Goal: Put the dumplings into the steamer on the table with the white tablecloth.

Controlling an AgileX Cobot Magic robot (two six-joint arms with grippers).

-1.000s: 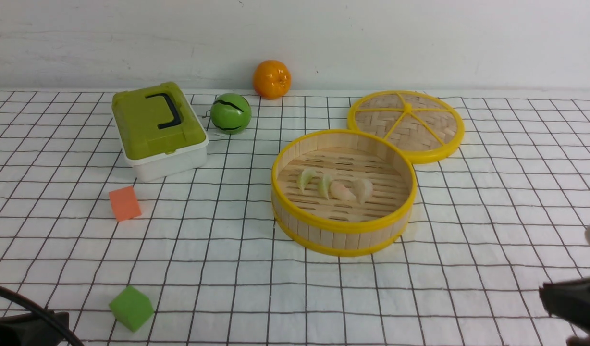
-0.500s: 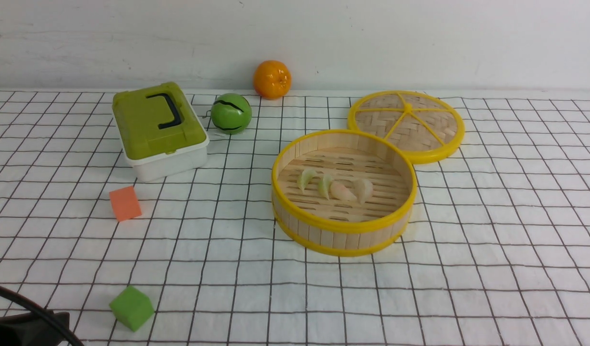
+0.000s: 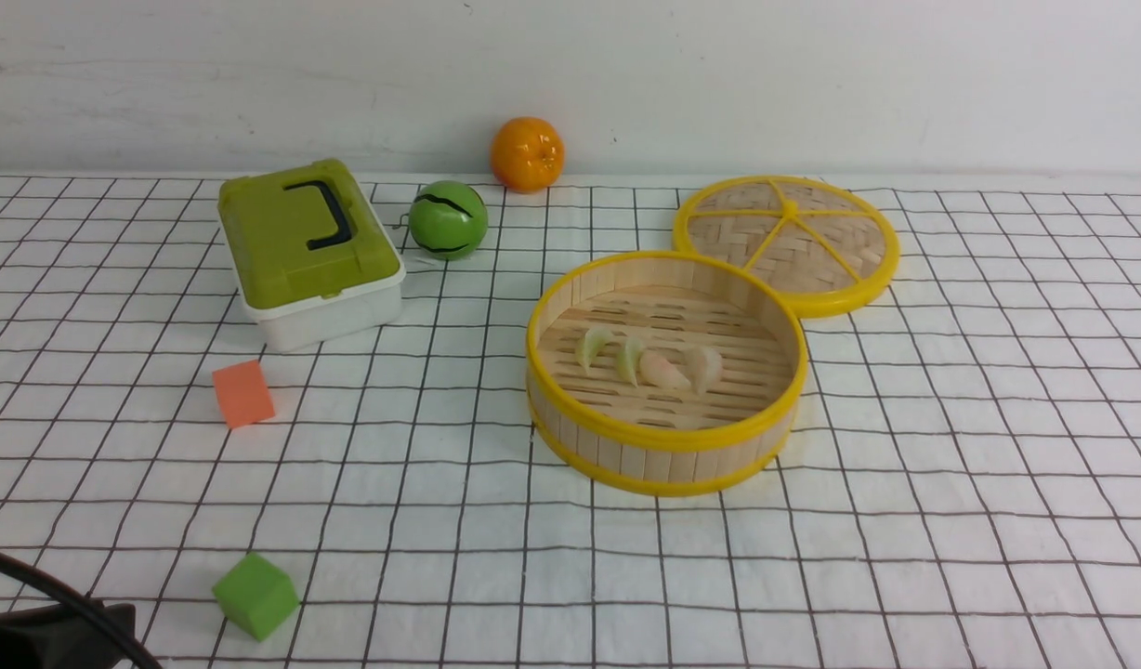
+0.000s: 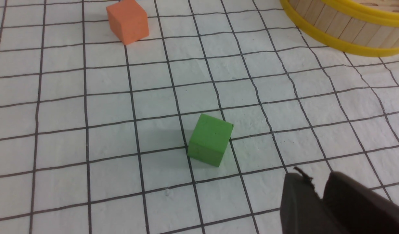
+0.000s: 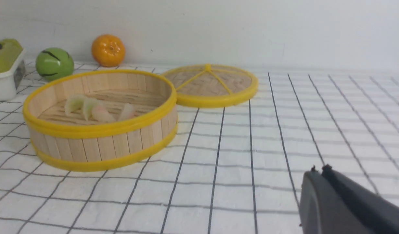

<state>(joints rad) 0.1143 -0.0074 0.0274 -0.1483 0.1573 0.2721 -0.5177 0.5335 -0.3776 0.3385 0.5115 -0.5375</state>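
The steamer [image 3: 663, 437] stands right of centre on the white grid tablecloth [image 3: 905, 520]. Two pale green dumplings [image 3: 592, 346] and two pinkish-white dumplings [image 3: 663, 370] lie in a row on its slatted floor. The right wrist view also shows the steamer [image 5: 102, 128] with the dumplings [image 5: 95, 110] inside. My right gripper [image 5: 318, 169] is shut and empty, well above the cloth well to the steamer's right, and it is out of the front view. My left gripper [image 4: 315, 182] is partly open and empty near a green cube [image 4: 210, 139]. Only a bit of the left arm [image 3: 50, 632] shows in the front view.
The woven lid [image 3: 786, 240] lies flat behind the steamer, touching it. A green-lidded box [image 3: 306, 251], a green ball [image 3: 447, 219] and an orange [image 3: 527, 153] stand at the back left. An orange cube [image 3: 242, 393] and the green cube [image 3: 255, 595] sit front left.
The right gripper, at the lower right edge of the front view a second ago, has drawn back out of that view. Nothing else has moved.
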